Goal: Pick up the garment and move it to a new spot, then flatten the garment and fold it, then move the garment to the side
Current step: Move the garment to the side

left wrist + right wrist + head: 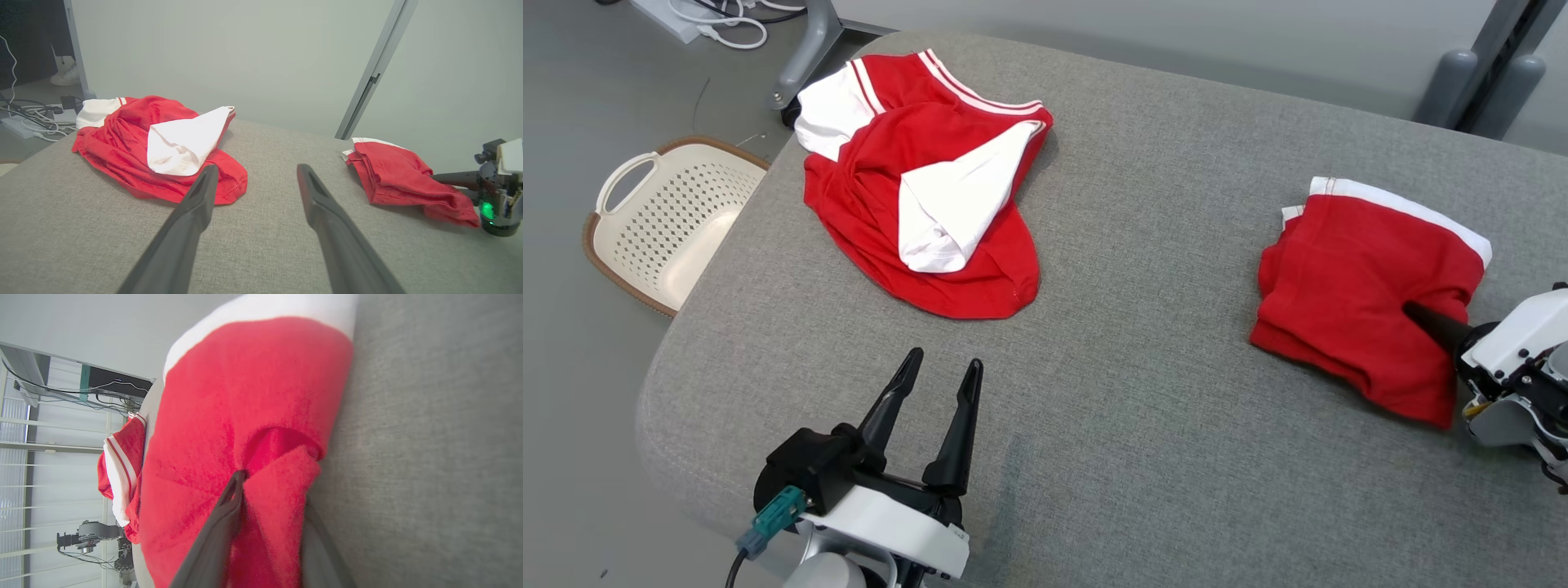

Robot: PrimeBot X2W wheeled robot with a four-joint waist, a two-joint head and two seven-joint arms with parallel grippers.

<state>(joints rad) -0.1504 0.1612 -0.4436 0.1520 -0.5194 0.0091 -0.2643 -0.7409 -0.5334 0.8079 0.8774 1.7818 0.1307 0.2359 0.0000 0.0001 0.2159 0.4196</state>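
Observation:
A folded red garment (1356, 278) with a white band lies on the right of the grey padded table (1160, 425). My right gripper (1414, 311) comes in from the right edge and is shut on a thick fold partway along the garment's right edge. In the right wrist view, red cloth (245, 416) bulges between the two dark fingers (220, 522), and one finger is mostly hidden under it. My left gripper (945, 359) hovers open over bare table at the lower left, holding nothing. The folded garment (392, 175) lies to its right.
A second, crumpled red and white garment (923, 196) lies at the table's far left. A cream perforated basket (662, 220) stands on the floor beyond the table's left edge. Cables (727, 24) and a metal leg (805, 49) are at the back left.

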